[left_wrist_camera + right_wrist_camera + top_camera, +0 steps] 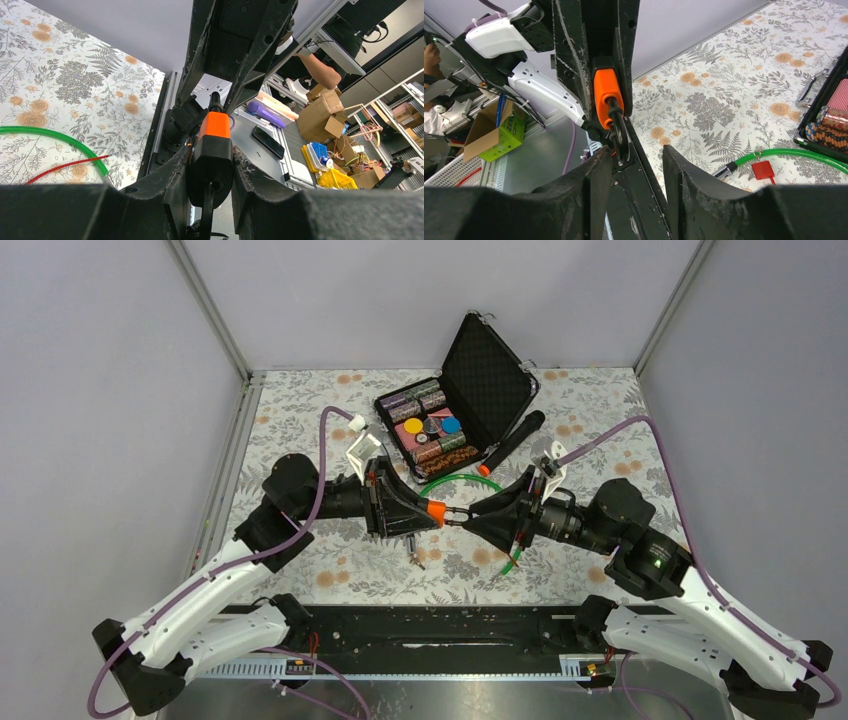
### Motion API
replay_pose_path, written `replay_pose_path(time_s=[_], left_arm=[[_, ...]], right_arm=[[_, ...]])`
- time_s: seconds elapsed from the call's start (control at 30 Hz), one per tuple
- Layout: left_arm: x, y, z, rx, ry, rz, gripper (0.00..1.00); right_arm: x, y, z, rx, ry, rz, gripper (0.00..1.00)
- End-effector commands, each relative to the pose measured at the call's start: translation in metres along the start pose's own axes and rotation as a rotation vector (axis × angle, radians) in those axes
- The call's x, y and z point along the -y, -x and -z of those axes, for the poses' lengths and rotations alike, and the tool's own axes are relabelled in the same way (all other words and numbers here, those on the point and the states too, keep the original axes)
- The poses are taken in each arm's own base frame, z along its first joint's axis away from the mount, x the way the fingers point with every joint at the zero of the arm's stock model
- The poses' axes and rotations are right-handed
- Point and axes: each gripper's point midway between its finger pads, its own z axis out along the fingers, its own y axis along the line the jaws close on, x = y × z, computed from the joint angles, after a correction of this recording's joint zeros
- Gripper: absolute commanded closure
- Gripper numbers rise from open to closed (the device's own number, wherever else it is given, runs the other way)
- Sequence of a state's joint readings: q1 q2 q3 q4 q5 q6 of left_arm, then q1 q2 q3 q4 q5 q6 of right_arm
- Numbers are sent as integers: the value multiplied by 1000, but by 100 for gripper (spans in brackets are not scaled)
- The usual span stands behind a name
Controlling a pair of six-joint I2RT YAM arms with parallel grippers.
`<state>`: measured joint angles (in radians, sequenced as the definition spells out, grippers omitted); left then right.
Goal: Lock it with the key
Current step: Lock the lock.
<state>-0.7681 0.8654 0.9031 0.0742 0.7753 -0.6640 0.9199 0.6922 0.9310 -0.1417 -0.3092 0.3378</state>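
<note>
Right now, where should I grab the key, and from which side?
I can't tell, as I make out no key on the table: the silvery piece there is the metal end of the green cable.

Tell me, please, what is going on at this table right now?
The left fingers are clamped on an orange and black lock, held up between the two arms. The right fingers stand open around the black loop at its end, without gripping it. The silvery metal end of the green cable lies on the table below them, untouched. A green cable lies beside the open case.
</note>
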Motion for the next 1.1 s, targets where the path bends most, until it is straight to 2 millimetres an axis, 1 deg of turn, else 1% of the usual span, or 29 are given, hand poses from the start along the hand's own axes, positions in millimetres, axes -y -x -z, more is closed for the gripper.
replay_pose_path(time_s=[0.0,0.13,0.17,0.2,0.23,0.3,0.33,0.43,0.47,0.53,0.57,0.6,0.8,0.97,1.07], left_arm=[[32,31,4,75,-81,-98,100],[31,31,3,73,-81,-97,100],[31,31,3,74,-80,-97,100],[31,31,3,72,-80,-95,100],[31,30,3,71,-81,-94,100],[31,30,2,70,-84,-90,100],[31,30,2,70,-87,-89,100],[29,28,0,63,-89,-72,100],[28,27,0,59,-91,-64,100],[26,24,-1,54,-91,-48,100],[23,21,-2,51,-89,-36,100],[23,21,-2,50,-89,-32,100],[13,14,-4,43,-73,-2,100],[-7,0,-10,4,-28,27,100],[-11,-4,-12,-3,-33,36,100]], right_arm=[[-15,19,-2,56,71,25,52],[-19,21,-3,60,93,28,55],[-20,20,-3,58,97,28,57],[-20,20,-3,59,99,29,60],[-20,20,-4,58,101,29,66],[-21,19,-5,50,108,29,80],[-21,18,-6,47,109,27,85],[-19,17,-10,40,110,23,97],[-19,16,-11,42,112,21,100],[-18,15,-14,38,115,7,100],[-21,20,-16,61,129,10,100],[-22,21,-18,64,136,5,100],[-27,22,-30,61,183,-60,100],[-37,25,-39,60,243,-132,100],[-37,22,-46,43,256,-159,100]])
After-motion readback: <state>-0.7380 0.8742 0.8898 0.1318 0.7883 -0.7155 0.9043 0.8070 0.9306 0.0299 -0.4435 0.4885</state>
